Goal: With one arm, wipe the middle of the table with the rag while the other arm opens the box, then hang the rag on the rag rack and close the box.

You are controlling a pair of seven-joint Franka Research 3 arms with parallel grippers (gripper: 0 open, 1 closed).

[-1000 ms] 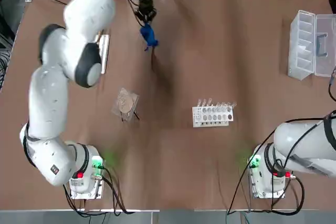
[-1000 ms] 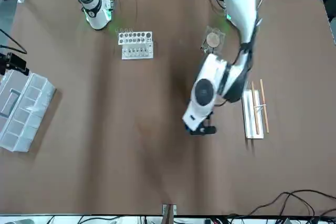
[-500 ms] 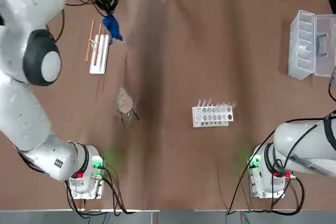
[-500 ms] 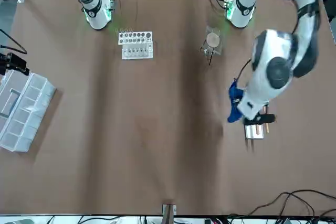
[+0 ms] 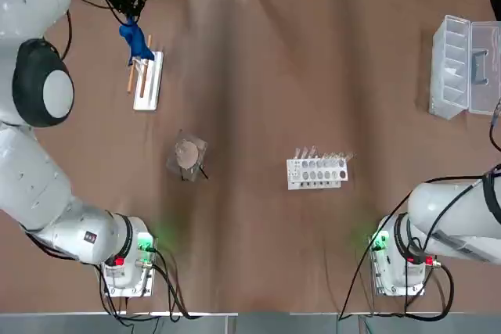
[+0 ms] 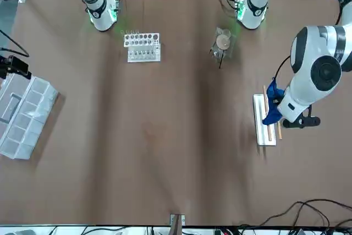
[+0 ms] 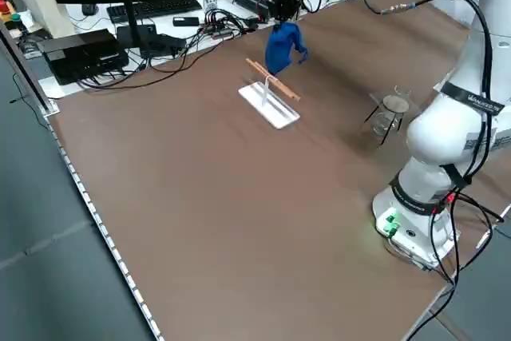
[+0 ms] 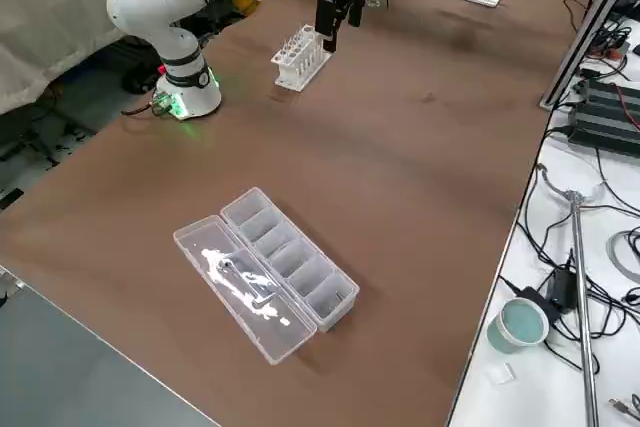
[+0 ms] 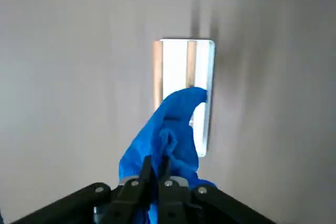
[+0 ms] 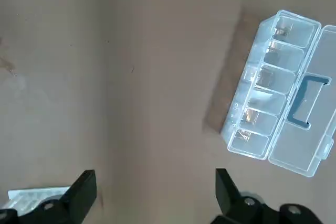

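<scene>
Left tool (image 5: 125,7), clamped on the small bright blue rag (image 5: 135,41), has swung from mid-table to just above the white wooden-rodded rag rack (image 5: 146,80); I judge hanging next. Far beyond the rack, the translucent plastic box (image 5: 463,66) lies open, right tool (image 8: 336,13) spread wide.

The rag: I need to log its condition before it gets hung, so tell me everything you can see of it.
The rag is a small bright blue soft cloth, bunched and creased. It hangs off the table, pinched at its top by the left gripper, whose fingers are shut on it. Its loose lower end dangles above the far end of the rag rack; whether it touches the rods cannot be told.
</scene>
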